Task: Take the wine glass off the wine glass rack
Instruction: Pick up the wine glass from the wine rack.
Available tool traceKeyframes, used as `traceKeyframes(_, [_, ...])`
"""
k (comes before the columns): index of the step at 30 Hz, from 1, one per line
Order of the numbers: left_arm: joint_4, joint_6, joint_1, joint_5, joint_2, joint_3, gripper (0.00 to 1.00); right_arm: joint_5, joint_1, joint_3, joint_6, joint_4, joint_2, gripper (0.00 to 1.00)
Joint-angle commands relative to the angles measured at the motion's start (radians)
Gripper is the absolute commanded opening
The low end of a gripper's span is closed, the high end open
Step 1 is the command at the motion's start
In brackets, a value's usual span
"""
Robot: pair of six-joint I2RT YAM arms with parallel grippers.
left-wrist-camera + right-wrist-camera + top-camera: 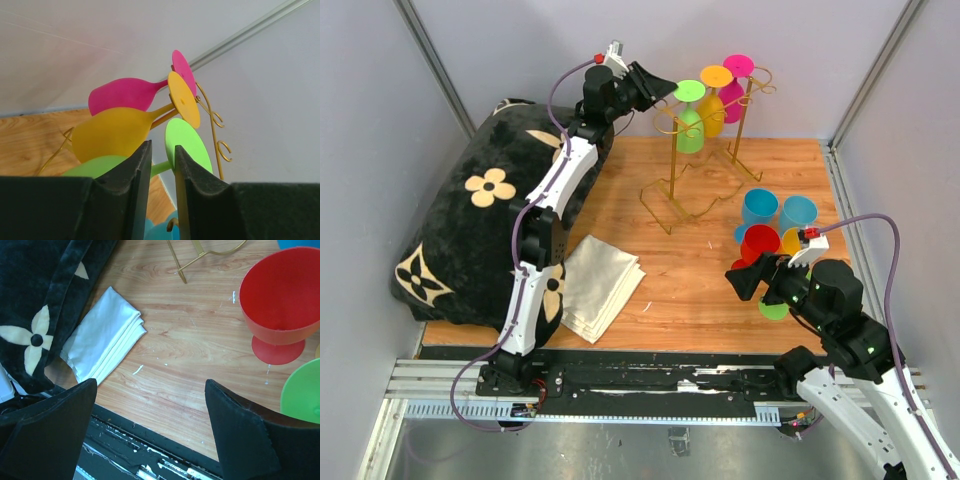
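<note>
The gold wire wine glass rack [672,200] stands at the back of the wooden table. A green wine glass [690,128], a yellow one [711,112] and a pink one [732,98] hang from it upside down. My left gripper [665,90] is raised beside the green glass's foot. In the left wrist view its jaws [160,145] stand a narrow gap apart, and the green stem [161,167] crosses behind that gap between bowl and foot [187,142]. Whether the pads touch it I cannot tell. My right gripper [745,280] hangs wide open over the front right of the table [200,340], empty.
Two blue cups [759,207], a red cup [280,295] and a green cup [302,392] stand at the right, close to my right gripper. A folded white cloth [600,285] lies front left. A black flowered cushion [470,220] fills the left side. Grey walls enclose the table.
</note>
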Motion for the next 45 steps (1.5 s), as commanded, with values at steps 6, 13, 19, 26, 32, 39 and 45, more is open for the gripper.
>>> traceKeyframes(6, [0.005,0.034,-0.011,0.032,-0.028,0.005,0.16,-0.005,-0.012,-0.005,0.003,0.021,-0.005,0.90])
traceKeyframes(13, [0.021,0.015,-0.011,0.048,-0.045,-0.005,0.09,-0.002,-0.012,-0.007,0.003,0.017,-0.011,0.90])
traceKeyframes(19, [0.049,0.002,-0.011,0.029,-0.073,-0.027,0.05,-0.003,-0.012,-0.005,0.003,0.014,-0.011,0.89])
traceKeyframes(26, [0.060,-0.015,-0.010,0.028,-0.076,-0.026,0.01,0.001,-0.012,-0.005,0.003,0.013,-0.014,0.90])
traceKeyframes(32, [0.097,-0.067,-0.010,0.015,-0.071,-0.017,0.01,0.003,-0.012,-0.006,0.001,0.010,-0.014,0.90])
traceKeyframes(39, [0.107,-0.099,-0.004,-0.020,-0.070,-0.015,0.01,0.012,-0.012,-0.002,-0.002,0.004,-0.021,0.90])
traceKeyframes(45, [0.106,-0.111,0.002,-0.052,-0.075,-0.022,0.00,0.012,-0.012,-0.003,0.000,0.000,-0.023,0.90])
